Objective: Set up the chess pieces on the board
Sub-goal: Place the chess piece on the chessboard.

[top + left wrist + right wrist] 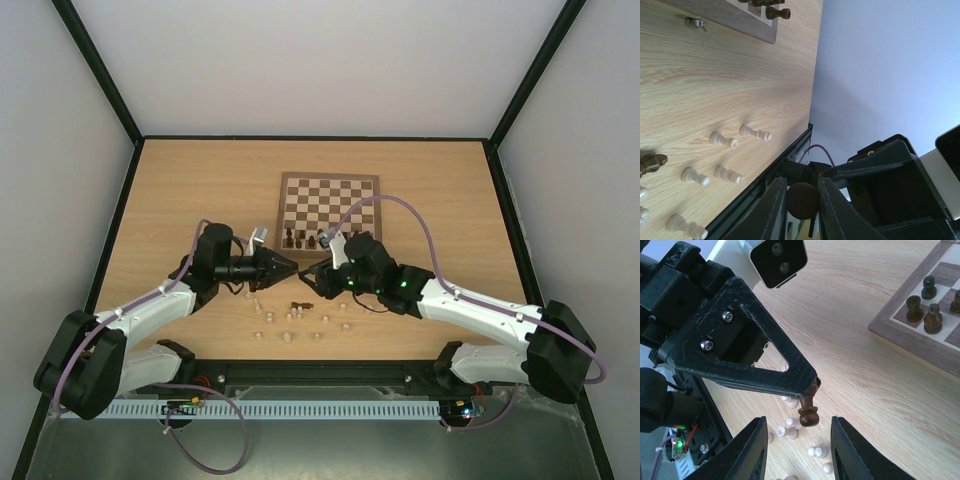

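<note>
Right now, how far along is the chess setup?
Done: a few dark pieces stand on the board. In hand: the left claw pinches a dark piece, the open right claw flanking it. Left: pale pieces and a dark one scattered on the table.

Reaches the left arm (150, 305) and right arm (480, 308) inward and low, elbows bent, wrists near level, tips facing and almost meeting (head-on, between the two bases). Pinches a dark piece (809, 412) in the left gripper (293, 268), fingers tight on it. Holds the right gripper (799, 422) parted, one finger to either side of that piece's free end, clear of it.
</note>
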